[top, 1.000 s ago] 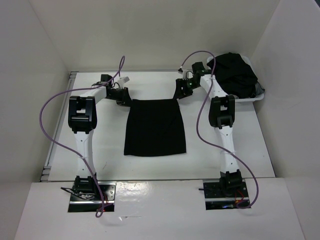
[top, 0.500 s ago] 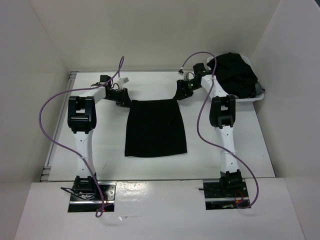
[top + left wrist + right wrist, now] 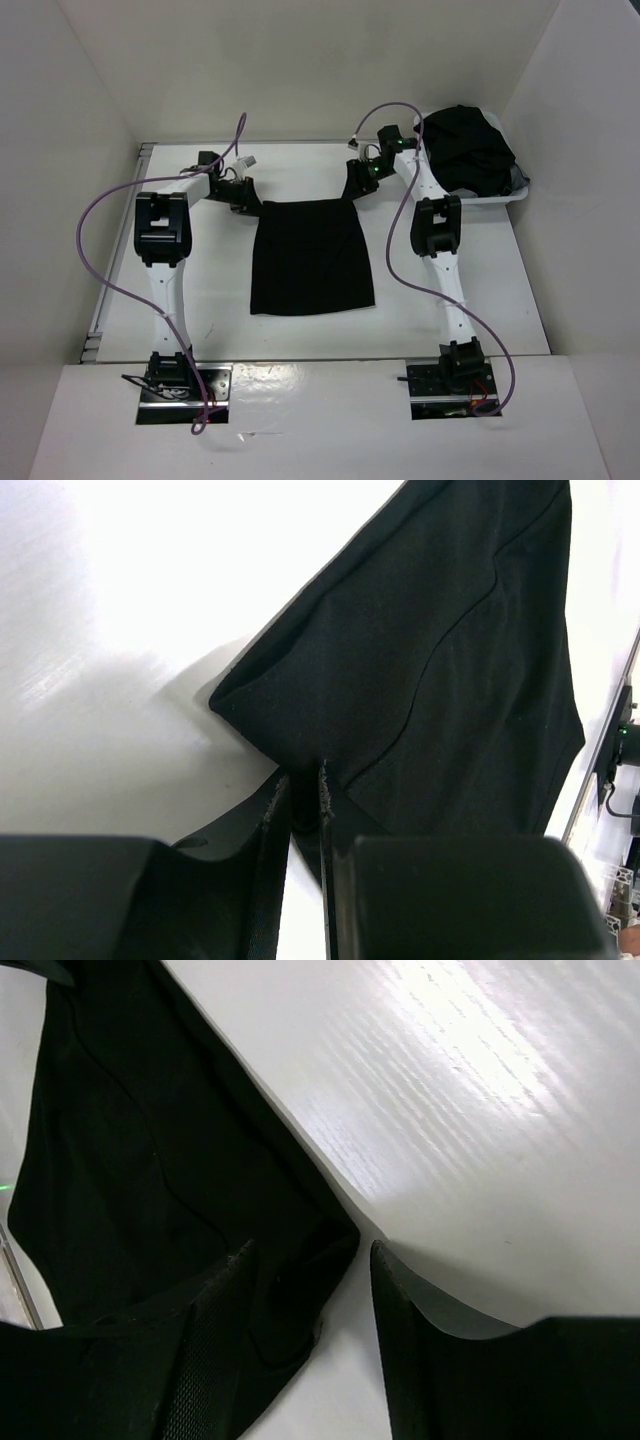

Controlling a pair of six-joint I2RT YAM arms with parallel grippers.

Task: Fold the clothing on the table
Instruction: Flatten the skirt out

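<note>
The white table [image 3: 200,290] stretches out on all sides of both pairs of fingers. The black clothing [image 3: 310,255] lies flat on it, its far edge running from the left fingers to the right ones and its body spreading toward the arm bases. Beyond the right fingers, well apart, a heap of black clothes [image 3: 470,150] sits on a white tray [image 3: 495,200]. The left gripper [image 3: 303,775] is pinched onto one far corner. The right gripper [image 3: 310,1247] stands apart, the other far corner lying between its fingers [image 3: 215,1330].
</note>
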